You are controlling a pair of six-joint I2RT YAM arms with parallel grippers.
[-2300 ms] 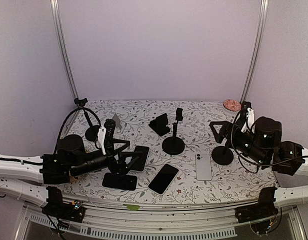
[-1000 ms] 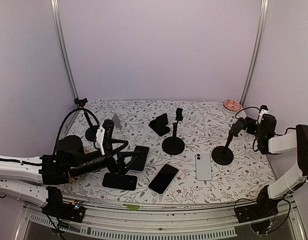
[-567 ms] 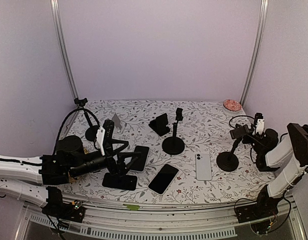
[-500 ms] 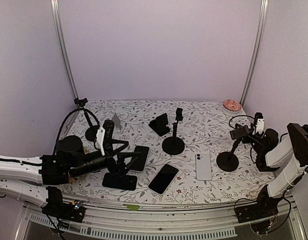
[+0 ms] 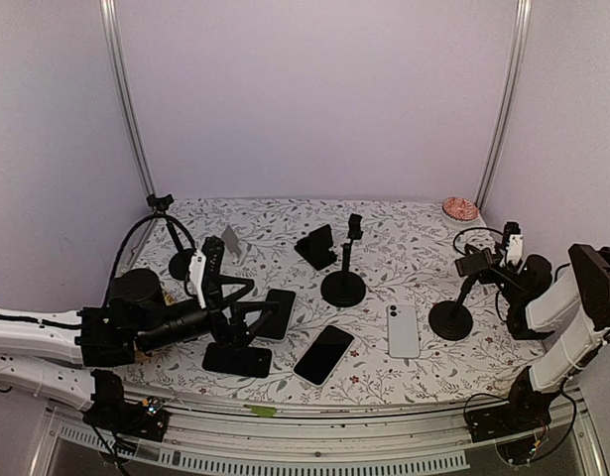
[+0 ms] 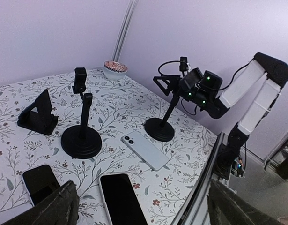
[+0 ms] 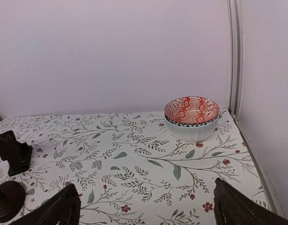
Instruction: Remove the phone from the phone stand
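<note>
A dark phone (image 5: 276, 312) lies flat on the table at the near left. In the left wrist view it shows at the lower left (image 6: 38, 180). My left gripper (image 5: 241, 302) is open and empty well above the table. Its fingertips (image 6: 57, 206) frame the left wrist view. My right gripper (image 5: 486, 260) is open and empty at the far right. It is close to the head of a round-based pole stand (image 5: 450, 319). Its fingertips (image 7: 55, 208) show low in the right wrist view.
A black phone (image 5: 324, 354) and a white phone (image 5: 403, 330) lie flat on the floral table. A pole stand (image 5: 343, 288), a wedge stand (image 5: 316, 246) and a tripod stand (image 5: 176, 258) stand further back. A red patterned bowl (image 7: 191, 112) sits at the back right corner.
My right arm has drawn back to the right edge of the table, and the right pole stand has shifted slightly right and nearer. My left arm and the phones have not moved.
</note>
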